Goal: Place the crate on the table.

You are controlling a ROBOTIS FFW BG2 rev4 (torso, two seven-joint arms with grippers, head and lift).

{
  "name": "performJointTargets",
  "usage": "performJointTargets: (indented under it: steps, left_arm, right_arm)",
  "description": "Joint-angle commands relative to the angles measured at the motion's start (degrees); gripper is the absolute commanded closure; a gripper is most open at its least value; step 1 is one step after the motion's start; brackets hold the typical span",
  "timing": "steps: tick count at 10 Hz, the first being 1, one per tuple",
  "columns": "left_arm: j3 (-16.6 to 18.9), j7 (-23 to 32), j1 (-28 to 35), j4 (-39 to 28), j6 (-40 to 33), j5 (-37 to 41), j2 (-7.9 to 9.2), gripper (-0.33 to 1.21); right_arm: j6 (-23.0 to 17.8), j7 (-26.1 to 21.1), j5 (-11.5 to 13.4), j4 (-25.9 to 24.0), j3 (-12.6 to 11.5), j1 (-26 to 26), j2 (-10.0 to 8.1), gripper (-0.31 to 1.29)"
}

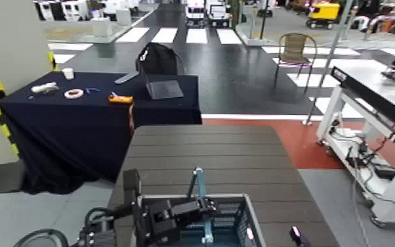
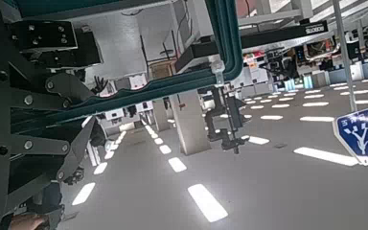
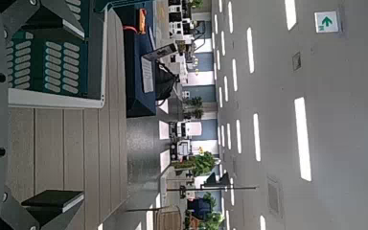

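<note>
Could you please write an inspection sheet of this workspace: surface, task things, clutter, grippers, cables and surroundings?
Surface: dark brown slatted table; its top beyond the crate is bare.
Job's things: crate at the table's near edge, teal handle upright; whether it rests on the top cannot be told.
Clutter: nothing seen on the brown table; small items on the navy-draped table.
Grippers: left gripper at the crate's handle, grip unclear; right gripper low beside the crate, only its tip showing.
Cables: black cables under the white workbench; a cable loop by the left arm.
Surroundings: open hall, chair, floor markings.
</note>
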Motion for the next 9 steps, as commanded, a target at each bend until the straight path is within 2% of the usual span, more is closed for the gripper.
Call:
performJointTargets:
  steps: [1,6,9]
  left_arm:
    - [0.0,0.0,0.06,0.0,-0.01,0.0,-0.03,1.19]
    - [-0.61,0.0,-1.26,1.67,-0.62,-0.43,0.58,1.19]
    - [-4.39,-4.39,-7.06,6.94,-0.97,-4.57,1.64,1.19]
  right_arm:
    - [-0.18,0.0,0.01,-0.01,0.06,-0.08,-0.09,0.13]
    - [-0.88,0.0,0.01,0.17,0.06,-0.08,0.0,0.13]
    - [-1.5,0.0,0.01,0.52,0.15,-0.26,-0.18,0.13]
